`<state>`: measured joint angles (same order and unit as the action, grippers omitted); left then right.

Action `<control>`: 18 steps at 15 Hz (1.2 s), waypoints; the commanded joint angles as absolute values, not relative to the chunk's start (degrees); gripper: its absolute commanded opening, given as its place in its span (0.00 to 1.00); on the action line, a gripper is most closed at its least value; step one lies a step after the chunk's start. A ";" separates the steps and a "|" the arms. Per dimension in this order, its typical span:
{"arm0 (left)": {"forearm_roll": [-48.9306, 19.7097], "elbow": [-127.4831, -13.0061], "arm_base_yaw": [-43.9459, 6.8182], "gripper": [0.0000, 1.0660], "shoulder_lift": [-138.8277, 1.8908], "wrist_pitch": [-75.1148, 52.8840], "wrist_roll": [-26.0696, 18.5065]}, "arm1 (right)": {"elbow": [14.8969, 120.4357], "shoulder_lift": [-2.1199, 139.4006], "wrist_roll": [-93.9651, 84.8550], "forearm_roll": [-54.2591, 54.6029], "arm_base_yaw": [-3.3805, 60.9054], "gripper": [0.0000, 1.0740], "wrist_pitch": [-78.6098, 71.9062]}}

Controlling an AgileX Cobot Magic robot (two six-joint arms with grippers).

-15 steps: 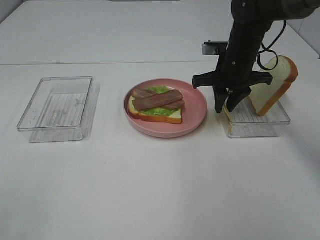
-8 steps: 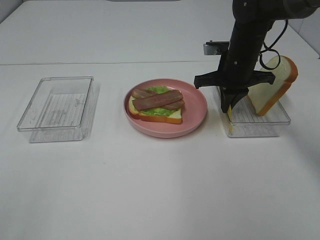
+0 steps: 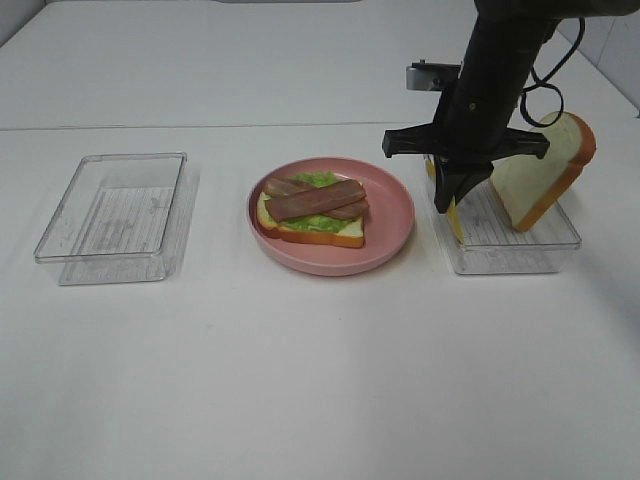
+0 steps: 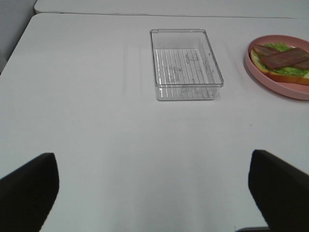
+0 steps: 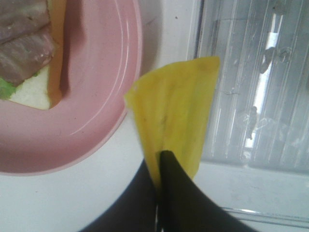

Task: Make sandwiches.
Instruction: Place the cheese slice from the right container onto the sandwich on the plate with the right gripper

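Cheese (image 5: 171, 118) hangs pinched in right gripper (image 3: 453, 203) over tray (image 3: 520, 250), beside plate (image 3: 395, 215).

The table (image 3: 300, 380) is plain white. The plate (image 3: 392, 215) is pink. On it, the bread slice (image 3: 325, 234) is white with an orange-brown crust, the lettuce (image 3: 320, 221) is ruffled green, and the 2 bacon strips (image 3: 315, 199) are reddish-brown. The cheese (image 5: 174, 116) is thin yellow. The 2 trays (image 3: 110, 215) (image 3: 515, 245) are clear with ridged floors. The leaning bread slice (image 3: 545, 170) is white, crust orange-brown. The right gripper (image 3: 450, 207) is black.
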<state>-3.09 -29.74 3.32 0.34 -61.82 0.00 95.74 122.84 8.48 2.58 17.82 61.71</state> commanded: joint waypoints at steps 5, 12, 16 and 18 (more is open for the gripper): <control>-3.44 -29.62 3.21 0.94 1.49 -61.31 0.00 | 101.47 121.07 5.39 9.34 18.05 0.00 60.96; -3.44 -29.62 3.21 0.94 1.49 -61.31 0.00 | 105.14 124.22 -13.46 43.32 18.05 0.00 56.09; -3.44 -29.62 3.21 0.94 1.49 -61.31 0.00 | 105.14 130.18 -15.24 48.53 18.05 0.00 56.84; -3.44 -29.62 3.21 0.94 1.49 -61.31 0.00 | 105.25 132.93 -15.07 49.33 18.05 0.00 56.49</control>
<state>-3.09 -29.74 3.32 0.34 -61.82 0.00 104.97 132.18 -14.44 47.78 17.88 56.61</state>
